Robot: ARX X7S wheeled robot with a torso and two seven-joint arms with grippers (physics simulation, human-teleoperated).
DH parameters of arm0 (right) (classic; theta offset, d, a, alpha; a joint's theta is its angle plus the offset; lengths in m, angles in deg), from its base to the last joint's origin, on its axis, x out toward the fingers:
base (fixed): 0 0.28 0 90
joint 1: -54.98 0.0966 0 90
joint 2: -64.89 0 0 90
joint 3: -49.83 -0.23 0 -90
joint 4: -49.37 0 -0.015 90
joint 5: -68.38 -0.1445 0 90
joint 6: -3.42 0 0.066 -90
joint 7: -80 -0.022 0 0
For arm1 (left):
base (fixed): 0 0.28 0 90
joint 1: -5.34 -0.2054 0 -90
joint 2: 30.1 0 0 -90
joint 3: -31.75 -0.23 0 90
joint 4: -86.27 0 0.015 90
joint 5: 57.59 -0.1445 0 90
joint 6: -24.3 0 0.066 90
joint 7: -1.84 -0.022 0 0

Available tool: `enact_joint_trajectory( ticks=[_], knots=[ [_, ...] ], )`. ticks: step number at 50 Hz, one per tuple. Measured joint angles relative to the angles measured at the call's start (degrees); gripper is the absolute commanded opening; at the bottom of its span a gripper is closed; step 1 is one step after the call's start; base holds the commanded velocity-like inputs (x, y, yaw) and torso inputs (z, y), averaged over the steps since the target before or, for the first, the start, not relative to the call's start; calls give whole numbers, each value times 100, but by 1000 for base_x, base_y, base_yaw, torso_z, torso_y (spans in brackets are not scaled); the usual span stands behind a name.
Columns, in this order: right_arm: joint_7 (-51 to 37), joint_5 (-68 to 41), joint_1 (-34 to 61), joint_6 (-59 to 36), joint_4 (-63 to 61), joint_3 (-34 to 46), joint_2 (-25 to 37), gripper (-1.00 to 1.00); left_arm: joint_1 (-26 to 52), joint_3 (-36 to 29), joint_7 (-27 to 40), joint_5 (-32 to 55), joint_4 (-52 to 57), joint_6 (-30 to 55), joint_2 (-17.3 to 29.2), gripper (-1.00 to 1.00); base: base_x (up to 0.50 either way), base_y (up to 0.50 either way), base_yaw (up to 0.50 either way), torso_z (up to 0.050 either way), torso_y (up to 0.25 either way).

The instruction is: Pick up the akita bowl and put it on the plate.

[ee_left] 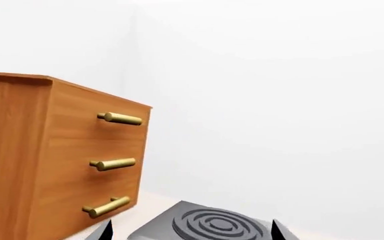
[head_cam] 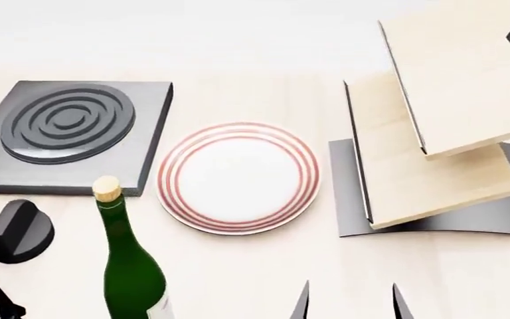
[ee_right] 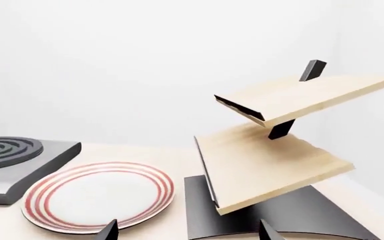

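The akita bowl is out of view in all three views. The plate (head_cam: 237, 176), white with red rings round its rim, lies flat and bare at the table's middle; the right wrist view also shows the plate (ee_right: 98, 195). My right gripper (head_cam: 350, 306) is at the near edge, just right of the plate and short of it. In its own view the right gripper (ee_right: 188, 234) is open, its dark tips wide apart with nothing between them. My left gripper (ee_left: 191, 235) is open too, hovering near the burner and holding nothing.
A dark grey square burner (head_cam: 69, 126) with raised rings lies left of the plate. A green wine bottle (head_cam: 131, 266) stands at the near left beside a black knob (head_cam: 20, 229). A two-tier wooden rack (head_cam: 441, 133) rises on the right. A wooden drawer cabinet (ee_left: 65, 160) stands left of the burner.
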Motion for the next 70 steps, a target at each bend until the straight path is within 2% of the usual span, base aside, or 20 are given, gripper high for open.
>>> enact_joint_trajectory(
  ticks=[45,59,70],
  knots=[
    [-196,-78,67,-46,56,167,124,100,8,-120,147,41,-33,-37,117,100,284,-9,0,0,0],
    [-241,-128,88,-19,134,209,143,100,6,-148,187,42,-46,-46,161,100,58,0,0,0,0],
    [-258,-134,120,-8,189,282,159,100,32,-139,254,-73,161,288,338,100,0,0,0,0,0]
  ],
)
